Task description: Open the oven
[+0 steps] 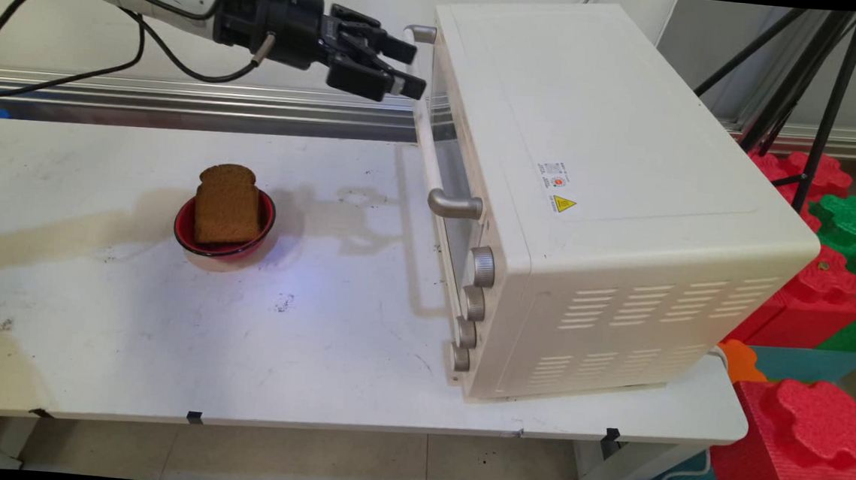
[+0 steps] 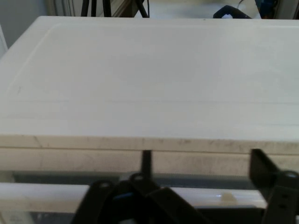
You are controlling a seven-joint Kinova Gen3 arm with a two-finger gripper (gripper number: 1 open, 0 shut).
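My gripper [image 1: 413,67] is open and hovers at the far upper end of a cream toaster oven's [image 1: 614,170] door. Its fingertips are level with the white door handle [image 1: 419,123], which runs between two metal posts. I cannot tell whether they touch the handle. In the hand view the oven's top [image 2: 149,79] fills the picture. There the gripper [image 2: 202,163] shows both black fingers [image 2: 258,163] spread wide over the door's top edge, with nothing between them. The oven door is shut. A brown slice of bread [image 1: 227,203] stands in a red bowl [image 1: 181,234] on the table, left of the oven.
The oven stands on the right side of the white table [image 1: 165,342], with several metal knobs [image 1: 482,266] on its front. Black cables [image 1: 141,39] hang from the arm. Red and green foam blocks [image 1: 806,439] and a black tripod [image 1: 822,94] stand beyond the table's right end.
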